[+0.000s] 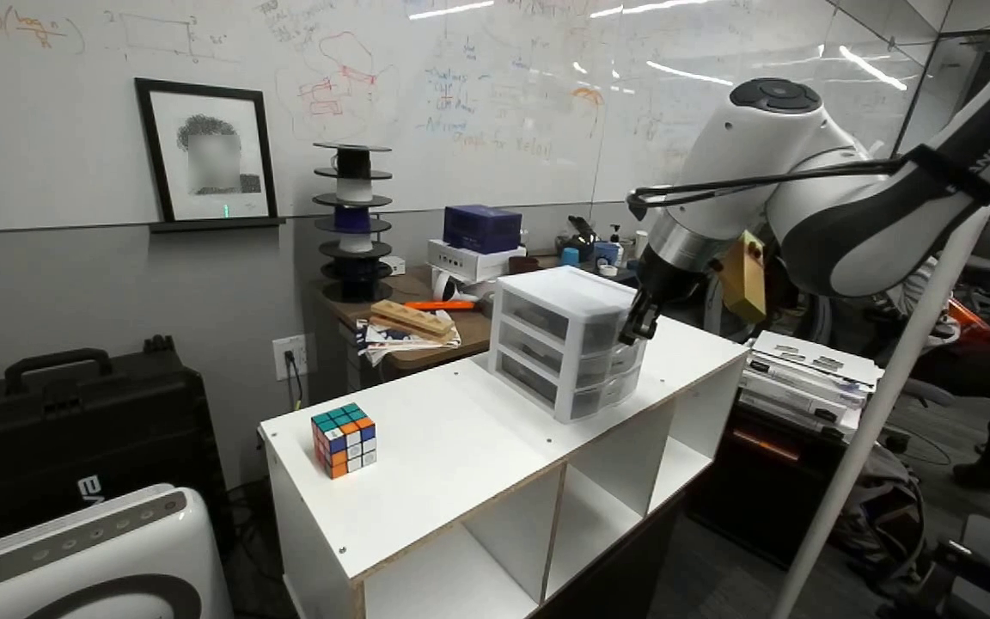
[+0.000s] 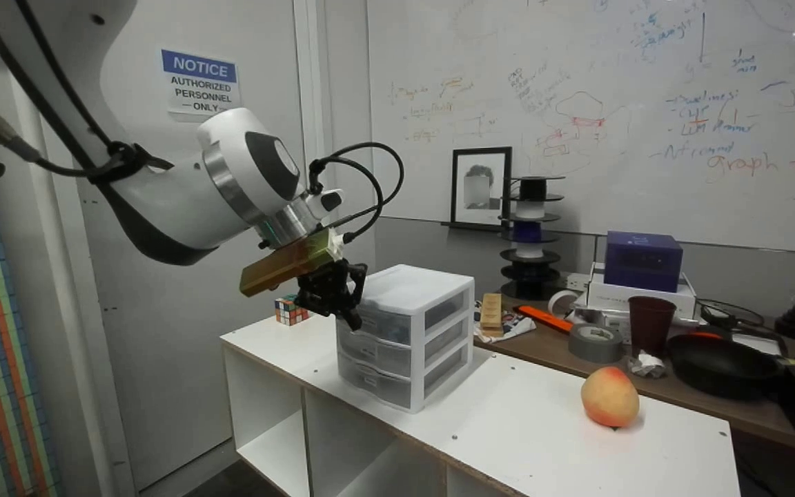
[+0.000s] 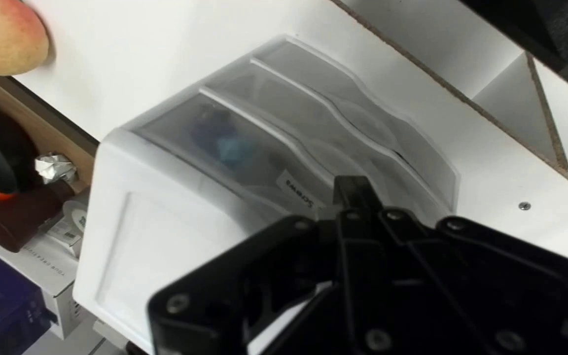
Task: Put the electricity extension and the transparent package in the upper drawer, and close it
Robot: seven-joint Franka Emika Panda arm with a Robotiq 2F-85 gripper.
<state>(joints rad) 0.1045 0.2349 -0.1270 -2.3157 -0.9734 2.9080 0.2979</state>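
The white drawer unit (image 2: 417,359) stands with its fronts turned to the long edge of the white shelf (image 1: 452,490), presumably so that each drawer can slide out towards the arm (image 1: 748,155). The puzzle cube (image 1: 345,441) and a peach-coloured fruit (image 2: 610,397) sit well apart on either side of it, so neither is in the gripper's path. The gripper (image 3: 352,190) slants down at the fronts, its jaws drawn together with nothing to be seen between them: a blunt tip that, I judge, suits pushing better than pinching. The upper drawer (image 3: 259,165) lies just ahead of those jaws, its front looking level with the lower drawers (image 3: 284,103); in the wrist view the tip appears just beside the "Screws" label (image 3: 298,190). Behind that front, towards the fruit's end, show a bluish shape (image 3: 233,149) and a dark purplish patch (image 3: 210,123). The cloudy plastic and the angle leave two matters untold: whether these are the electricity extension and the transparent package, neither of which shows plainly anywhere, and whether the tip touches the front. The closing seems done or nearly so.
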